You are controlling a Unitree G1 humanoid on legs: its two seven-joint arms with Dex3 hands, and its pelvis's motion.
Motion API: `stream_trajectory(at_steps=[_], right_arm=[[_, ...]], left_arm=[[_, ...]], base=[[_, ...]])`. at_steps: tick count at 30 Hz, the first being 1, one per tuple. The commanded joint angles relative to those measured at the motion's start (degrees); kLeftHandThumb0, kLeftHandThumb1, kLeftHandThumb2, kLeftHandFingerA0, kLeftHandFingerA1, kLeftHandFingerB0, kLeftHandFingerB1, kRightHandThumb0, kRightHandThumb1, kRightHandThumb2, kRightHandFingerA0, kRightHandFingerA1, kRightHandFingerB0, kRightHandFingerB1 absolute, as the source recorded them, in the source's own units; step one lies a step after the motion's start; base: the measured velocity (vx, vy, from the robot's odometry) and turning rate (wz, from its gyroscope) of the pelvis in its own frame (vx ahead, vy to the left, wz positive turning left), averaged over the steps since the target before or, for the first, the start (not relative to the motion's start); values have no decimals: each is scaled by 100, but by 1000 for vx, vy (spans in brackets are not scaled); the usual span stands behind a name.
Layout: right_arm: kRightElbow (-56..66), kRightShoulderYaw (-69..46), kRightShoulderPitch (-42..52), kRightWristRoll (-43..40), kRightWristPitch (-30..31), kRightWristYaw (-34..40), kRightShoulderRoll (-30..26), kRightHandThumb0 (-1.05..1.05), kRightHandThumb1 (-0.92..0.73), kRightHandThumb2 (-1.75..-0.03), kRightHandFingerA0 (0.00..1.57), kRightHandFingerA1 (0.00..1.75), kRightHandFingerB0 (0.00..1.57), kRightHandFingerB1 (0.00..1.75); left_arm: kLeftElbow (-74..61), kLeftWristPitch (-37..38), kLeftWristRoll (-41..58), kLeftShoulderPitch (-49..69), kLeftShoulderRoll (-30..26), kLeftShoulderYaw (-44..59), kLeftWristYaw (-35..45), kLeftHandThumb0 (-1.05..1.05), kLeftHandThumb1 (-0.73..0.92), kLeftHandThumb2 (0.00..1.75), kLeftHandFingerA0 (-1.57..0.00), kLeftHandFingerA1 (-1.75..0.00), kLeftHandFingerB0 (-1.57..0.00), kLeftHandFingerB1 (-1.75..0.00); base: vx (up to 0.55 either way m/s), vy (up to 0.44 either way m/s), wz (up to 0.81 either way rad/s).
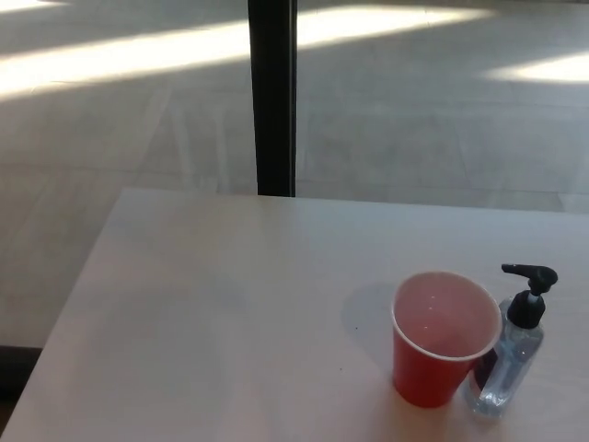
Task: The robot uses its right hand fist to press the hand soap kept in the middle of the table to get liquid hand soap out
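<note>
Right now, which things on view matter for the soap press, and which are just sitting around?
For the job:
- soap bottle, clear with a black pump, upright near the table's right front

Just there:
- red cup, upright, close beside the bottle on its left
- table
- black post behind the table

Neither robot hand is in view.

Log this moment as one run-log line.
hands: not in view | soap bottle: upright, unpressed | red cup: left of bottle | table
</note>
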State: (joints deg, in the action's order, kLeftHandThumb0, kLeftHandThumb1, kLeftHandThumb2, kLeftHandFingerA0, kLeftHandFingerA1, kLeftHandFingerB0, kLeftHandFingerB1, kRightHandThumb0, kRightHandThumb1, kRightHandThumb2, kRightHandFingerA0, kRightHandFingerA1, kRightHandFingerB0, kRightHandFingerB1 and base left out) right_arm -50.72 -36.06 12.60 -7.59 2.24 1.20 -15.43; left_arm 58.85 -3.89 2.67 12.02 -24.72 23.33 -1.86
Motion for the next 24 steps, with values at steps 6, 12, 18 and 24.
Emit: stream_trajectory(at_steps=[6, 12, 18, 24], right_arm=[[-353, -1690, -887, -1221, 611, 1291, -818, -35, -73, -62, 93, 124, 73, 71], [-111, -2368, -1845, -1567, -470, 2038, -973, -35, -68, -64, 86, 141, 88, 72], [1356, -2164, -2887, -1428, -583, 1958, -885, -35, -68, -71, 92, 162, 90, 81], [2662, -1455, -3780, -1557, 112, 1071, -1141, -39, -59, -84, 111, 170, 96, 92]], left_arm=[[190, -132, 300, -109, -234, 357, -180, 13, 38, 98, -88, -104, -71, -89], [359, -104, 302, -191, -232, 360, -214, 12, 38, 97, -88, -102, -71, -87], [248, -100, 304, -119, -236, 298, -168, 11, 37, 98, -88, -103, -75, -91], [347, -44, 361, -173, -187, 334, -215, 12, 37, 98, -88, -104, -72, -90]], base=[[0, 0, 0], [0, 0, 0], [0, 0, 0], [0, 0, 0]])
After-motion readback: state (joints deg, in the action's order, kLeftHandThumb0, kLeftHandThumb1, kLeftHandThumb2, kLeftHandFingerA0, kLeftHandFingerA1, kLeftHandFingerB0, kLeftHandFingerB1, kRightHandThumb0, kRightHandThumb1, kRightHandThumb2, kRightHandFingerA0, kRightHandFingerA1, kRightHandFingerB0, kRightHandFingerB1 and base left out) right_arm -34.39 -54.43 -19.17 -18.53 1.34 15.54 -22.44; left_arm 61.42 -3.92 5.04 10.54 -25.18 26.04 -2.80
